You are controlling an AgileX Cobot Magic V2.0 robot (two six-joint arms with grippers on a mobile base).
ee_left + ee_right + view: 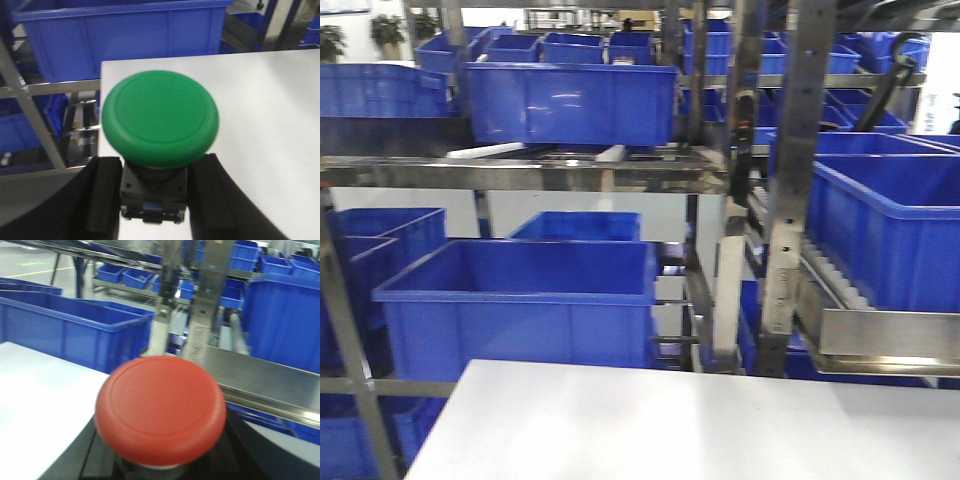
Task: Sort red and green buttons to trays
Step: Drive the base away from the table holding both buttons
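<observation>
Blue crates fill the front view, standing in rows on steel racks. They overlap too much for a sure count. One white worktop spans the bottom edge. This view gives the surroundings only; both buttons show in the wrist views alone.

The left wrist view shows one green button, its round cap facing the camera, with its dark boxy body just below. The left end effector is clamped on that body. Two black fingers press against its sides, one at each flank. The button sits over the worktop's left part, with white surface behind it and to the right. One large crate stands beyond the worktop's far edge, and more blue shows low at the left behind a steel rail.

The right wrist view shows one red button, slightly blurred, its cap taking up the lower middle of the frame. The right end effector grips it. Two dark fingers close in beneath the cap, which hides the body and most of the contact. The worktop lies at the left behind the button. Past it stand a long crate and a steel shelf, with more crates on racks further off.

That makes two buttons, one in each end effector.
</observation>
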